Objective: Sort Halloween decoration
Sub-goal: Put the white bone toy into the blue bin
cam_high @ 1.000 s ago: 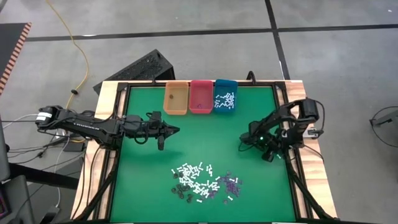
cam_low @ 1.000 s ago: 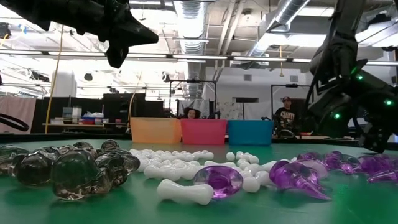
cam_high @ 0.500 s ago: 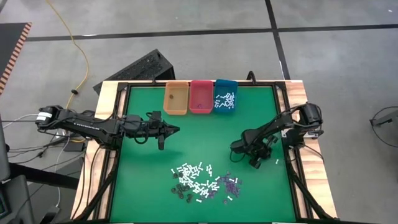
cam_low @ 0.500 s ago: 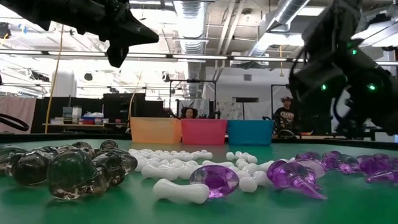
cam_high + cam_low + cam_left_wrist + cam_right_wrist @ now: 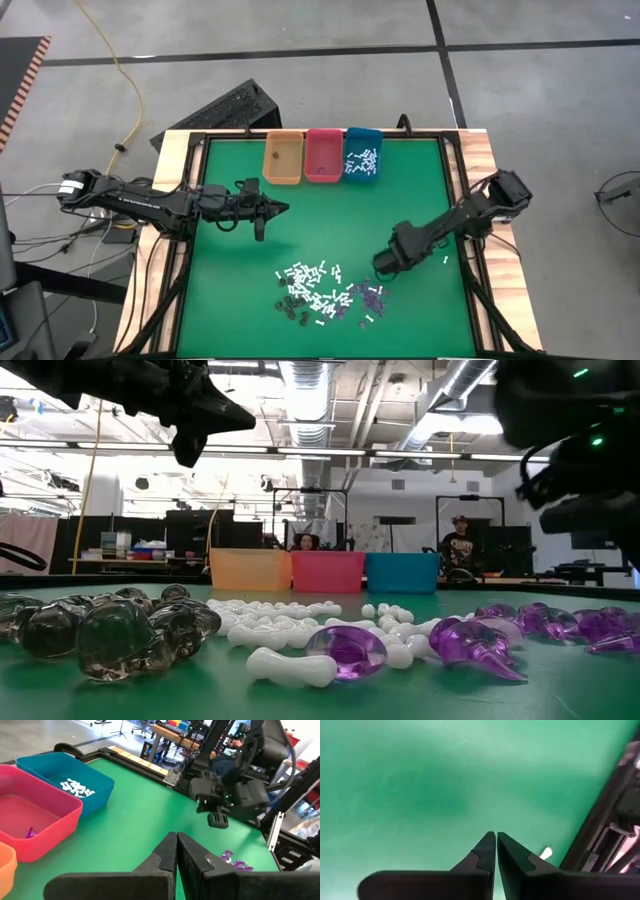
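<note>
The right gripper [image 5: 384, 268] is hanging low over the green table [image 5: 230, 290], just beside the purple end of the heap of Halloween decoration [image 5: 328, 292], and from its own wrist view its two dark fingers [image 5: 487, 851] are sitting almost together with only a thin slit between them and nothing caught there. The heap is lying on the near middle of the mat: white sticks [image 5: 293, 666] in the centre, dark smoky bits [image 5: 105, 638] on one side and purple pieces [image 5: 480, 643] on the other, all loose and touching one another. One white stick [image 5: 446, 260] is lying by itself near the table's right edge, well apart from the pile. The left gripper [image 5: 281, 209] is waiting above the left half of the mat with its fingers [image 5: 167, 852] pressed together and holding nothing. Along the far edge three bins are standing side by side, touching: the orange bin [image 5: 282, 158], the pink bin [image 5: 323, 155] with a purple bit in it, and the teal bin [image 5: 361, 153] holding a scatter of white sticks. Beyond the table, a person [image 5: 460, 547] is showing in the room behind.
</note>
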You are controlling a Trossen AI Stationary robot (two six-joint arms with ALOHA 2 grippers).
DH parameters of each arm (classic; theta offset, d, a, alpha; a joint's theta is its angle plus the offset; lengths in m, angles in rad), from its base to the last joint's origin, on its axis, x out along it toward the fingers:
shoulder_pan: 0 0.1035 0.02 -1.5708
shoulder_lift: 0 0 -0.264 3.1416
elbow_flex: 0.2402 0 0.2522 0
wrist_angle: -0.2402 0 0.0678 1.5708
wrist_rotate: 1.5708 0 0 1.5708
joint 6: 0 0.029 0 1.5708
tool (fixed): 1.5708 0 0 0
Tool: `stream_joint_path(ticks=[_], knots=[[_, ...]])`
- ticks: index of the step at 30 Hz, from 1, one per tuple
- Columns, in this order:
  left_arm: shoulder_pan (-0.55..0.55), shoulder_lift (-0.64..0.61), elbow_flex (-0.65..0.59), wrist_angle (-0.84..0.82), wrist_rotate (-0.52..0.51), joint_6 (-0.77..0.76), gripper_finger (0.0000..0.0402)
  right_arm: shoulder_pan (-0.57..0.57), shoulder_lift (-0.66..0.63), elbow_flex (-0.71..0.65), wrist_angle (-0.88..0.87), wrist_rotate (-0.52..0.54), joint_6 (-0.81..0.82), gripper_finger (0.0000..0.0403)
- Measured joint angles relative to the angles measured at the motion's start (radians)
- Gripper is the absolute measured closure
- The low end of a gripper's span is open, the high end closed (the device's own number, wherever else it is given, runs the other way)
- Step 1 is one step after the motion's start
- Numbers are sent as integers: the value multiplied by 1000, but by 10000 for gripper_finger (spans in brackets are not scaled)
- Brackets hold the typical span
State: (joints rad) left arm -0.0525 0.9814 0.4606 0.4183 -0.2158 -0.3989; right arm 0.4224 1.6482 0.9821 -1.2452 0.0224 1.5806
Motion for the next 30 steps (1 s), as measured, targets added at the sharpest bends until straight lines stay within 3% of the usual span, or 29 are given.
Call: stream_joint_path(ticks=[2, 7, 13, 19, 30], knots=[[0, 0, 0, 0, 0, 15, 401, 57, -8, 0, -17, 57, 117, 346], [0, 0, 0, 0, 0, 27, 401, 167, -13, -4, -93, 58, 435, 299], [0, 0, 0, 0, 0, 24, 401, 224, -13, -61, -51, -74, 687, 223], [0, 0, 0, 0, -1, 23, 401, 197, -10, -160, 121, -101, 709, 195], [0, 0, 0, 1, -1, 13, 401, 195, -26, -168, 50, -61, 715, 208]])
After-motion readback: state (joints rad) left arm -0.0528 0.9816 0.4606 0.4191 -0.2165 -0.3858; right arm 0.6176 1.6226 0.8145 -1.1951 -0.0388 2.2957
